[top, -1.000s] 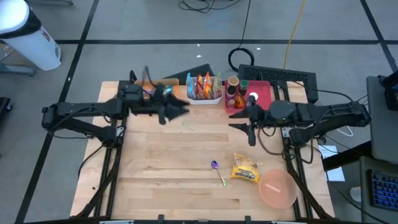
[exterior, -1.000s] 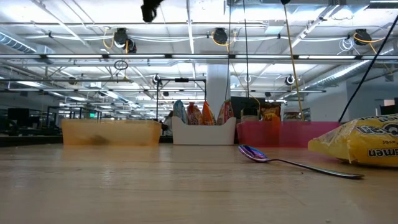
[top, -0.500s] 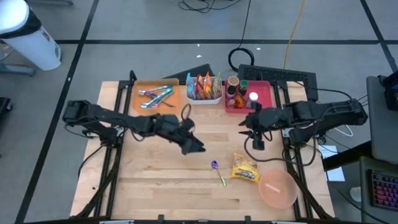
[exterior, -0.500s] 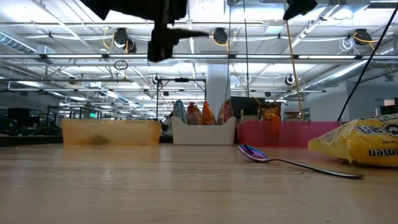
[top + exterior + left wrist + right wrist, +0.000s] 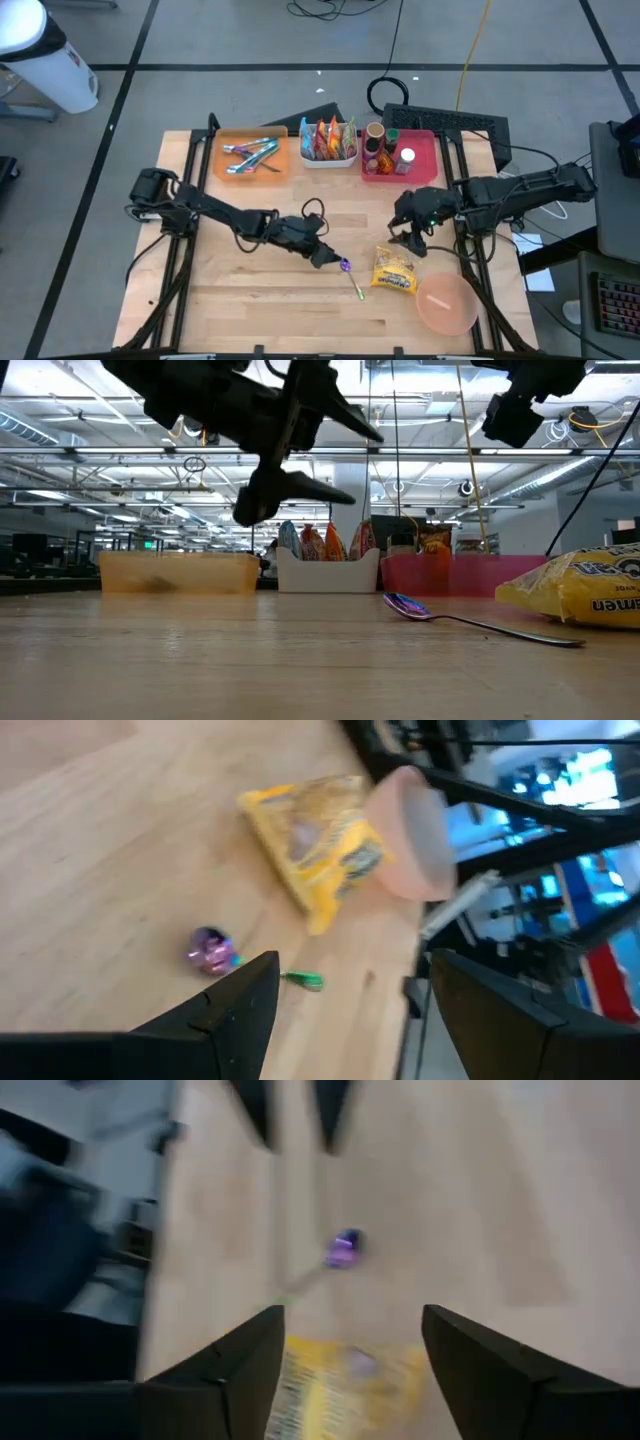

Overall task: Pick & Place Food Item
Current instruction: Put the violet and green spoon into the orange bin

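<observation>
- step judged: approach, nothing picked yet; ramen pack [image 5: 394,271] lay flat on the table [image 5: 250,300], between spoon [image 5: 351,276] and pink bowl [image 5: 446,304], just beside both
- left gripper [image 5: 328,256] hung over mid table, just beside the spoon's purple end; fingers apart, empty; wrist view showed spoon head, pack and bowl ahead
- right gripper [image 5: 412,240] hovered just beyond the pack's far edge, above the table; jaws parted, holding nothing; wrist view looked down on pack and spoon
- trays [image 5: 251,154] at the far edge, well apart from the pack
- next, likely: right gripper lowers over the pack, straddles an edge, closes; thin crinkly bag could slip
</observation>
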Controlling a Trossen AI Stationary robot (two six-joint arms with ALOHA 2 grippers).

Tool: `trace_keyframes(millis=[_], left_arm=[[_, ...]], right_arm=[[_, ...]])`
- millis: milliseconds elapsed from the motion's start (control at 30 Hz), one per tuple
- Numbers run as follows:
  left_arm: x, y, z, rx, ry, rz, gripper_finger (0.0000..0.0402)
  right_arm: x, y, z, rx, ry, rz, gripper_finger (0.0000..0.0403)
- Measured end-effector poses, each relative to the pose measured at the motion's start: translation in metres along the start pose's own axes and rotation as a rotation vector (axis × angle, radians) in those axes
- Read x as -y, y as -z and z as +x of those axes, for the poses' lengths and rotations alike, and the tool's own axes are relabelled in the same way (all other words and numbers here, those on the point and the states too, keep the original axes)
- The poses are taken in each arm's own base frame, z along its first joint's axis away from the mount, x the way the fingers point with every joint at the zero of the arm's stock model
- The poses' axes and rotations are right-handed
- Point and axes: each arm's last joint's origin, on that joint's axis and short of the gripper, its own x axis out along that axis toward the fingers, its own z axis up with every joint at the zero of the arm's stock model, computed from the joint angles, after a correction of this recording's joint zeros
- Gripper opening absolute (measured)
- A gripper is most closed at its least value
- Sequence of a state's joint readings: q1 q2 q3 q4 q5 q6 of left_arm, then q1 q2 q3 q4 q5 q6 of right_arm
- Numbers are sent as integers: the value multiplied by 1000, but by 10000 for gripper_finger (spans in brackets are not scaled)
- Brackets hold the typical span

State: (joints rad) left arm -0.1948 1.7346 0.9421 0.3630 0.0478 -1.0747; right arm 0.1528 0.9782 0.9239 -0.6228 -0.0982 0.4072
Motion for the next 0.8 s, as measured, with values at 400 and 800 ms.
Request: trace_keyframes(millis=[400, 800], left_arm=[[-19, 7, 27, 10, -86, -30, 262], [-21, 5, 62, -95, -225, 83, 262]], right_arm=[[-3, 17, 26, 82, -177, 27, 258], [-2, 19, 27, 73, -171, 33, 249]])
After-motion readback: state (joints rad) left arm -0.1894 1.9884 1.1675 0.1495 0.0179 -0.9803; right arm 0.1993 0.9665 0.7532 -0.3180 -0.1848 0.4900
